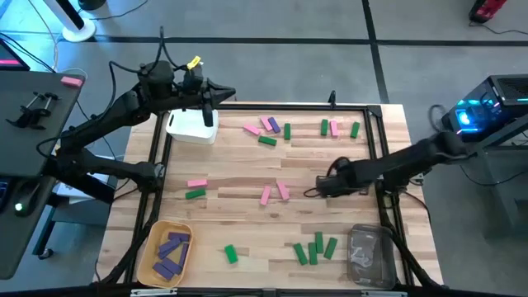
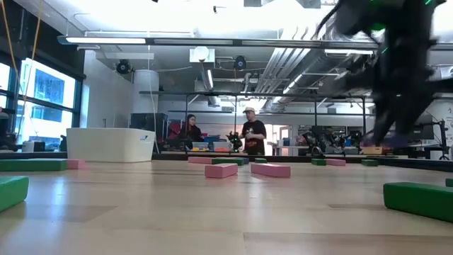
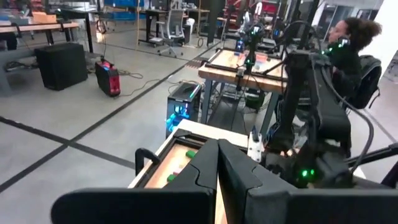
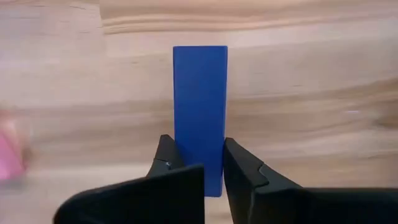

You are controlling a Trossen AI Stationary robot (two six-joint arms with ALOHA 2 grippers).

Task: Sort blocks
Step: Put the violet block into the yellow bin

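The right hand (image 4: pixel 198 165) is clamped on a blue-looking block (image 4: pixel 199 112) held above the bench (image 1: pixel 247 194). Lift it straight up, keeping the squeeze centred. The left hand (image 1: pixel 208 106), fingers together, waits over the white bin (image 1: pixel 188 129).

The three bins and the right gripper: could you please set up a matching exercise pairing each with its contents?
Things:
1. yellow bin
2. white bin
3. clear bin
4. right gripper

States:
A. jaws shut on a blue-looking block
B. holds purple blocks
C. under the left gripper
D. beside a cluster of green blocks

Pairs: 1-B, 2-C, 3-D, 4-A
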